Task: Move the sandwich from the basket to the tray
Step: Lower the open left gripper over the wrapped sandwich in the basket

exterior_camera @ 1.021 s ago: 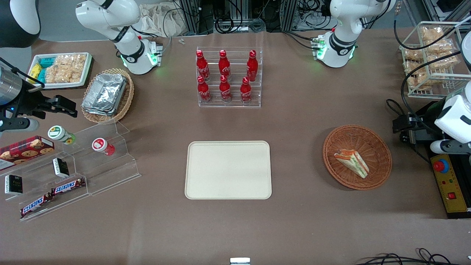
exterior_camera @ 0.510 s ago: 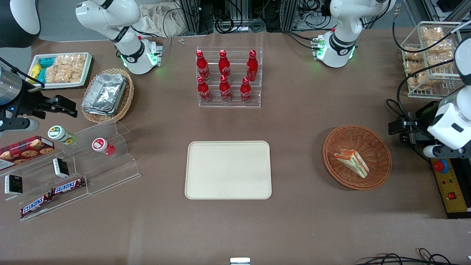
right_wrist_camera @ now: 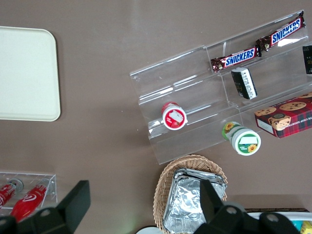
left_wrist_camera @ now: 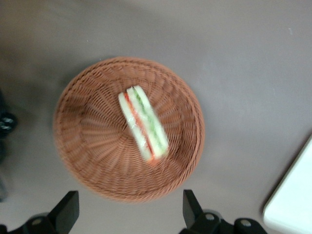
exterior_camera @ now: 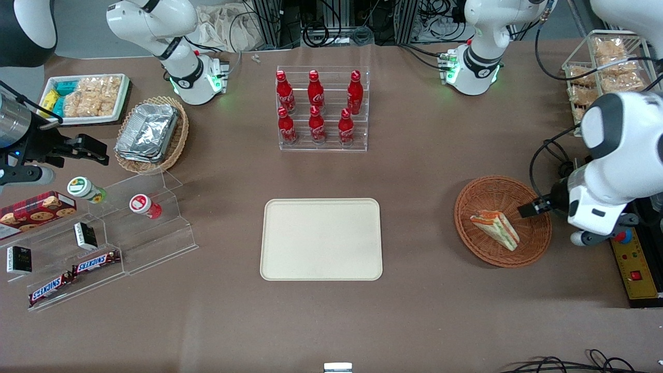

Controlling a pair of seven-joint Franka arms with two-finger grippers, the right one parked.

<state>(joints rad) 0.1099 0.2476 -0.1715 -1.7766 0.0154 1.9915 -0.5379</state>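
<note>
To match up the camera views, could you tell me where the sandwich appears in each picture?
Front view: sandwich lies in the basket, near its middle; the gripper is over the basket rim.
Left wrist view: sandwich near the basket's middle.
Right wrist view: not in it.
Shared landmark: the tray.

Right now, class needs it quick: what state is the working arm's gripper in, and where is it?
Gripper: jaws open, holding nothing, above the basket, the sandwich untouched.

A robotics lab: bench-mounted arm bases (exterior_camera: 474, 67), tangled cables (exterior_camera: 331, 26), staged snack displays (exterior_camera: 103, 248).
</note>
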